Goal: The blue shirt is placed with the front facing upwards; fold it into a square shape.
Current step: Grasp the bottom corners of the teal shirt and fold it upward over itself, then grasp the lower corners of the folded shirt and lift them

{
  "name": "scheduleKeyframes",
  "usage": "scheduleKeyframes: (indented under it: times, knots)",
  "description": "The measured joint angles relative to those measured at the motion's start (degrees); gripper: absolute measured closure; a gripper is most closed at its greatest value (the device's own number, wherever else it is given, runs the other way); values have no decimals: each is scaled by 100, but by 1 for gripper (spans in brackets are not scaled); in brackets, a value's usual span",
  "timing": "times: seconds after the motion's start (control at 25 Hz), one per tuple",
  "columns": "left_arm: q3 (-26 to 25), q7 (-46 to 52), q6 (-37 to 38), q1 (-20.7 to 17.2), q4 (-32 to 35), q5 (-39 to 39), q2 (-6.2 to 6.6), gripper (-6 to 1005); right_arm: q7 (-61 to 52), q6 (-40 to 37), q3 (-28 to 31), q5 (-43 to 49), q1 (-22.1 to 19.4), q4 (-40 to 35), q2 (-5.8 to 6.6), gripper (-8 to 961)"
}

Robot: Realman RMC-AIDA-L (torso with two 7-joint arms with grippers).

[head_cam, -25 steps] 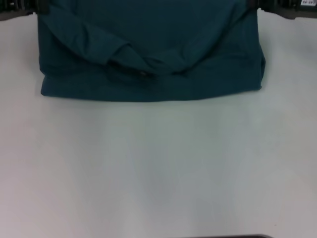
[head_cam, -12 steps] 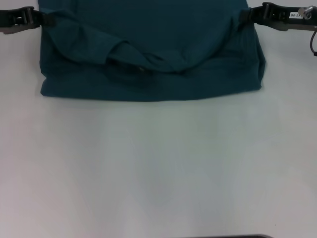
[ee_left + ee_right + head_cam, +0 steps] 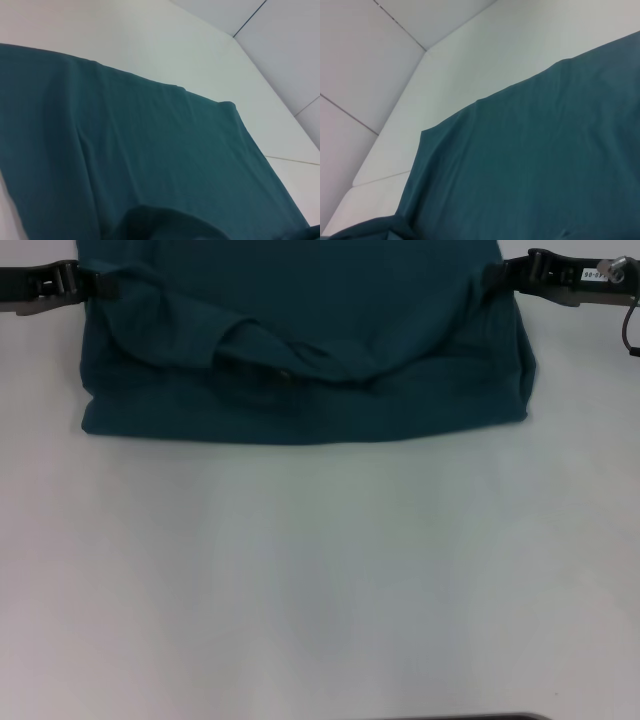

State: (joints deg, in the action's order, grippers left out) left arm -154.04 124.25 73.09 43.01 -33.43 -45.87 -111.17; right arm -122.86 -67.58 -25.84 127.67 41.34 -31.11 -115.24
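Note:
The blue shirt (image 3: 300, 340) lies at the far end of the white table, its near edge a straight fold. An upper layer of fabric is held up at both sides and sags in a wrinkled curve across the middle. My left gripper (image 3: 98, 284) is at the shirt's left edge and shut on that layer. At the shirt's right edge my right gripper (image 3: 490, 275) is shut on the same layer. The left wrist view shows plain teal cloth of the shirt (image 3: 150, 165), as does the right wrist view (image 3: 545, 165). No print is visible.
Bare white table (image 3: 320, 580) stretches from the shirt's near fold to the front edge. A dark strip (image 3: 480, 717) shows at the very bottom of the head view. The wrist views show the table's far edges and pale walls beyond.
Both grippers have come nearer from the top edge of the head view, bringing the held fabric layer with them. Over the last half second they hardly moved.

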Motion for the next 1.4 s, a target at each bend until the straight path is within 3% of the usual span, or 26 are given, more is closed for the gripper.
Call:
scheduleKeyframes:
  times: [0.08,0.28,0.52,0.6,1.0,1.24,1.4]
  knots:
    - [4,1,-8,-9,0,1,-6,956,-19,28,0,-7,4,0,-12,937]
    - [6,2,-64,-61,-27,1,-49,886,-21,35,0,-21,6,0,-26,817]
    - [-26,8,-106,-118,-78,-29,-82,783,-24,34,13,-29,1,-41,-27,584]
    - [-52,25,-109,-124,-85,-41,-81,726,-26,7,35,-31,-1,-61,-8,338]
    - [-16,149,-59,-195,-336,-60,-102,288,-26,-123,32,-41,-51,-131,38,252]
    - [-21,107,91,-251,-383,-63,-102,221,73,-410,41,-41,-216,-238,68,242]
    - [-11,-105,359,-291,-400,-63,-100,227,146,-730,39,-41,-417,-370,114,244]
